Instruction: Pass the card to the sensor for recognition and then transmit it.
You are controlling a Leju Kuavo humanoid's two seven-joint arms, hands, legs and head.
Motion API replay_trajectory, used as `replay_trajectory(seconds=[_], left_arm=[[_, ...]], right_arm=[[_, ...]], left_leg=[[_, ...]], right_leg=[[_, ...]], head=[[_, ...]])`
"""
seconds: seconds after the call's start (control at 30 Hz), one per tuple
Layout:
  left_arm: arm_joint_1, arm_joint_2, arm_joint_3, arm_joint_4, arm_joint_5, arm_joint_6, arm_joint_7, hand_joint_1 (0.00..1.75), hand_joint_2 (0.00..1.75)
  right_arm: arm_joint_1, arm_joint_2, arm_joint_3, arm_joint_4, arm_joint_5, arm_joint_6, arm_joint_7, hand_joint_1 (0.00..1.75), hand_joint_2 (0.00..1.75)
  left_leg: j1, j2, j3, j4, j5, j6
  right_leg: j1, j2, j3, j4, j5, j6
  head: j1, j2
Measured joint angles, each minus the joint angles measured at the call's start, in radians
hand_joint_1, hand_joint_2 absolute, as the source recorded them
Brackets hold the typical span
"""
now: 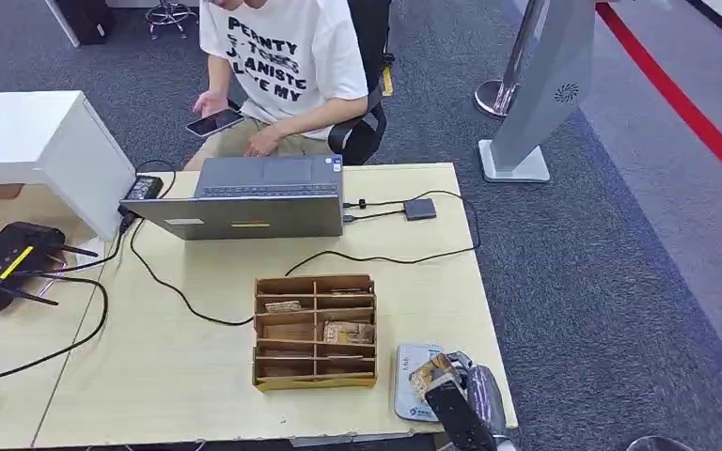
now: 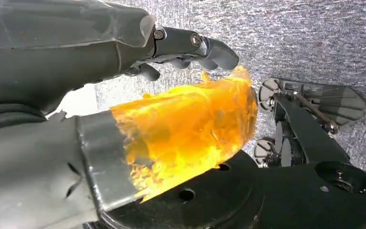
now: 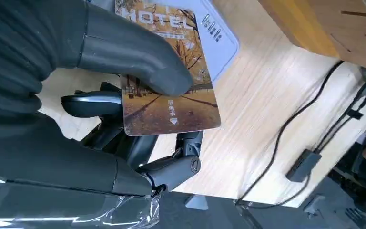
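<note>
A hotel card [image 1: 430, 374] printed with an autumn tree scene is pinched between the thumb and fingers of my right hand [image 1: 461, 399] at the table's front right corner. The card [image 3: 171, 90] hovers just above the white and blue sensor pad [image 3: 219, 33], which lies flat on the table beside the wooden box. In the head view the sensor [image 1: 407, 381] is partly covered by the card and hand. My left hand [image 2: 76, 52] hangs over grey carpet, its fingers [image 2: 190, 47] apart from the thumb and holding nothing.
A wooden compartment box [image 1: 315, 331] with more cards stands left of the sensor. Behind it are a laptop [image 1: 263, 197], black cables and a small dark hub [image 1: 419, 209]. A seated person [image 1: 282, 66] holds a phone across the table. A black router [image 1: 9, 263] sits far left.
</note>
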Motion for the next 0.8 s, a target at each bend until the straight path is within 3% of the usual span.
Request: replay_trajectory(seconds=[0.13,0.3,0.57,0.8], left_arm=[[0.0,-0.003,0.006,0.0,0.0,0.003,0.0,0.0,0.0],[0.0,-0.008,0.013,0.0,0.0,0.009,0.0,0.0,0.0],[0.0,-0.013,0.016,0.0,-0.007,0.01,0.0,0.0,0.0],[-0.001,-0.014,0.018,0.0,-0.01,0.009,0.0,0.0,0.0]], right_arm=[[0.035,0.045,-0.068,-0.029,0.138,0.0,-0.043,1.75,1.75],[0.085,0.139,-0.186,-0.091,0.291,0.0,-0.135,1.75,1.75],[0.138,0.259,-0.322,-0.176,0.38,-0.001,-0.261,1.75,1.75],[0.156,0.307,-0.369,-0.219,0.396,0.0,-0.289,1.75,1.75]], left_leg=[[0.0,0.0,0.0,0.0,0.0,0.0],[0.0,0.0,0.0,0.0,0.0,0.0],[0.0,0.0,0.0,0.0,0.0,0.0],[0.0,0.0,0.0,0.0,0.0,0.0]], right_leg=[[0.0,0.0,0.0,0.0,0.0,0.0],[0.0,0.0,-0.001,0.0,0.0,0.0],[0.0,0.0,-0.001,0.0,-0.001,-0.001],[0.0,0.0,-0.001,0.0,-0.001,-0.001]], head=[[0.0,0.0],[0.0,0.0],[0.0,0.0],[0.0,0.0]])
